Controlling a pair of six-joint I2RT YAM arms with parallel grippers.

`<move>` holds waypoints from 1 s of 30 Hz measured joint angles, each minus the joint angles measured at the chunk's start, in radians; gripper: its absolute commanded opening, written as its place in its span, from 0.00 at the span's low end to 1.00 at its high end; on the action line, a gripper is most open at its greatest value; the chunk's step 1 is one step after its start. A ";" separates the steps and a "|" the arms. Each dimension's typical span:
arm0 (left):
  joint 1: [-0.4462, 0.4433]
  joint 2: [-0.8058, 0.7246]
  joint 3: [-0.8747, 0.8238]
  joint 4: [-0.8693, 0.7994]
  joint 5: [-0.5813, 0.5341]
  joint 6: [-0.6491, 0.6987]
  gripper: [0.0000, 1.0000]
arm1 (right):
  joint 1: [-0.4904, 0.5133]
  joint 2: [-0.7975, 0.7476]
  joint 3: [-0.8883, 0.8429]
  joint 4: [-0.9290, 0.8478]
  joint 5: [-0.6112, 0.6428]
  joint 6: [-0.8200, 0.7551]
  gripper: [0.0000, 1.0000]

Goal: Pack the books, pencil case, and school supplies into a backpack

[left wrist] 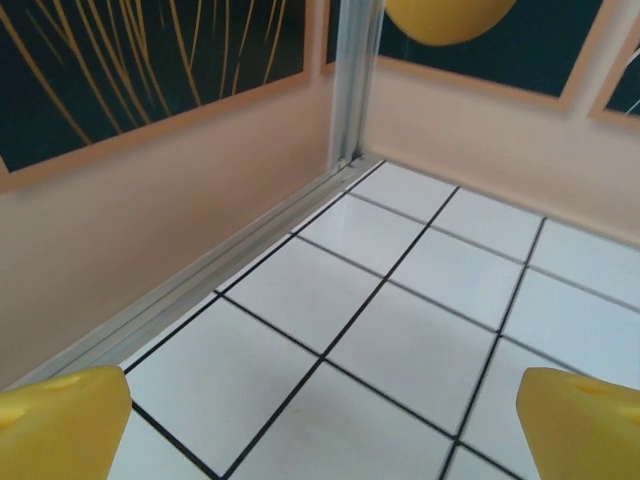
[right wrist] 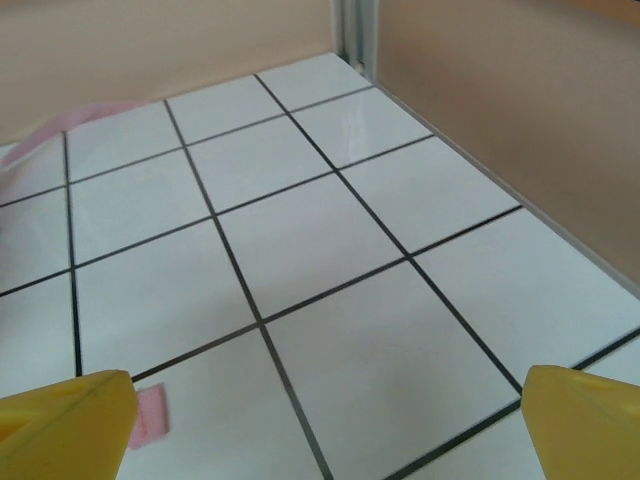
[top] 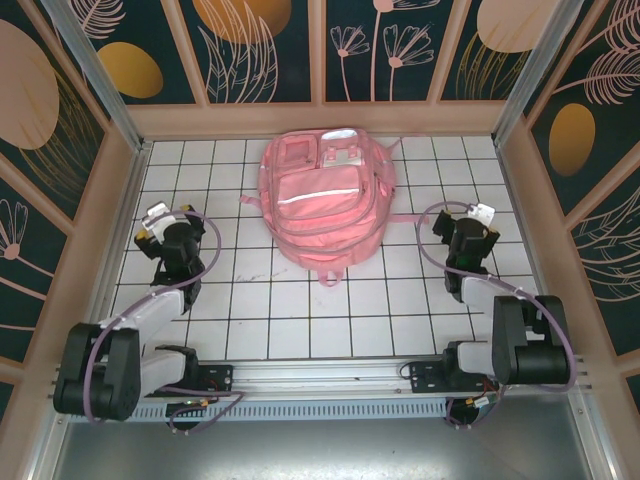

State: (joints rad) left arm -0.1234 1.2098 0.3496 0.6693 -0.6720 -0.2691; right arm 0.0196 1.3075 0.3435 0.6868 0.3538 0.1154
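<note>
The backpack [top: 325, 205] lies in the middle, long way pointing away, about as near each arm; the left gripper [left wrist: 320, 428] and right gripper [right wrist: 320, 430] gape wide, holding nothing.

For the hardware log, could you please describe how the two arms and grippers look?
The left arm and right arm have black joints, silver-grey links and looping mauve cables. The left gripper and right gripper carry yellow fingers.

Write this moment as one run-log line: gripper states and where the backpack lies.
left gripper: open, empty, over tiles | right gripper: open, empty, over tiles | backpack: lying on table, far centre, untouched
</note>
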 measured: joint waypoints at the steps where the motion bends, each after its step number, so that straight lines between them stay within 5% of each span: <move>1: 0.007 0.024 -0.014 0.035 0.012 0.014 0.98 | 0.000 0.006 -0.018 0.040 -0.011 -0.008 0.99; 15: 0.013 0.252 -0.090 0.441 0.228 0.181 0.99 | 0.018 0.162 -0.163 0.509 -0.173 -0.115 0.99; 30: 0.057 0.279 -0.131 0.567 0.385 0.210 0.99 | -0.003 0.227 -0.157 0.606 -0.201 -0.116 0.99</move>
State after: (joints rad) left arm -0.0666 1.4891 0.2188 1.2362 -0.2871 -0.0589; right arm 0.0162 1.5345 0.1867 1.2930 0.1524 -0.0006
